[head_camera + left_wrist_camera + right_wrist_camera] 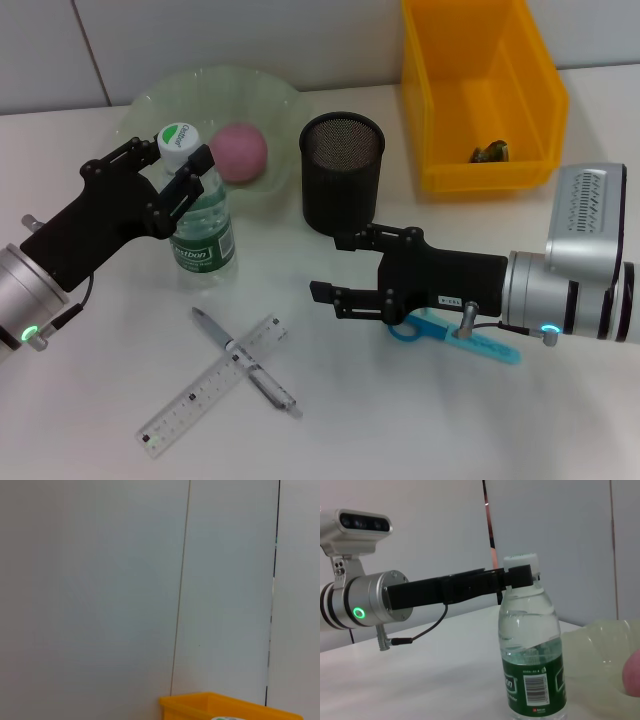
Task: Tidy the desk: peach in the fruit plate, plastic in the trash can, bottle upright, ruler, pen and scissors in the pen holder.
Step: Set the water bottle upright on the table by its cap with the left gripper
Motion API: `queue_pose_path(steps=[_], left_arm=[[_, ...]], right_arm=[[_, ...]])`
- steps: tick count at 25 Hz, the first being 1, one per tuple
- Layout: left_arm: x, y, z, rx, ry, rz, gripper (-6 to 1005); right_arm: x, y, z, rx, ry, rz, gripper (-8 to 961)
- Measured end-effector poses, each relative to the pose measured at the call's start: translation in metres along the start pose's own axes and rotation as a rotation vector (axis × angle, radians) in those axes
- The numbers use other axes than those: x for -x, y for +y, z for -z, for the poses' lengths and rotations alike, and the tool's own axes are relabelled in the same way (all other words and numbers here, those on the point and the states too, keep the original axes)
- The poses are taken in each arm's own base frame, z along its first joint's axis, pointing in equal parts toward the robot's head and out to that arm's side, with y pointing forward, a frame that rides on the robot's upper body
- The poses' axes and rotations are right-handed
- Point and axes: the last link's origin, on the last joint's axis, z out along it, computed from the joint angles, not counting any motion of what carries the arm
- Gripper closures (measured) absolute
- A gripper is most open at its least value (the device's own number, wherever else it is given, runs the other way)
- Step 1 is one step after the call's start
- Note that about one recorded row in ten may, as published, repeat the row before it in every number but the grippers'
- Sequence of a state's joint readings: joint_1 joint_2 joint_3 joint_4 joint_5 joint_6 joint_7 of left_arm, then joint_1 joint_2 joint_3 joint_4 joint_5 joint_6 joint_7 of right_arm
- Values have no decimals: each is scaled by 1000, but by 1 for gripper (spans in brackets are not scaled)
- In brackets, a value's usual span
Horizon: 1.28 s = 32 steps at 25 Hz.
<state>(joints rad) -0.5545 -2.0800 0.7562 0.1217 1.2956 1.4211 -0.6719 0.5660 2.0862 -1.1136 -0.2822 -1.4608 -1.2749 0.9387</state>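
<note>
My left tool [168,168] has its fingers spread either side of the neck of the bottle [203,222], just under the white cap; whether they press it I cannot tell. The bottle stands upright on the worktop [420,420] at about ten o'clock from centre, clear plastic, part full of water, with a green label. Behind it at one o'clock the peach [239,152] lies in the pale green fruit plate [150,100]. My right tool [338,265] hovers open and empty at six o'clock from the black mesh pen holder [342,172].
</note>
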Motion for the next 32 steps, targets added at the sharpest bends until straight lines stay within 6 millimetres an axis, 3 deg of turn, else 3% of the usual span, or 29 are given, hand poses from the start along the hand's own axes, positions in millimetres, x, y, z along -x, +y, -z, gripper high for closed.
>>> queue_pose_path(steps=[32], left_arm=[[4,3,2,-17,2,-3,518]], right_arm=[[-2,2,0,5,7,-5,191]])
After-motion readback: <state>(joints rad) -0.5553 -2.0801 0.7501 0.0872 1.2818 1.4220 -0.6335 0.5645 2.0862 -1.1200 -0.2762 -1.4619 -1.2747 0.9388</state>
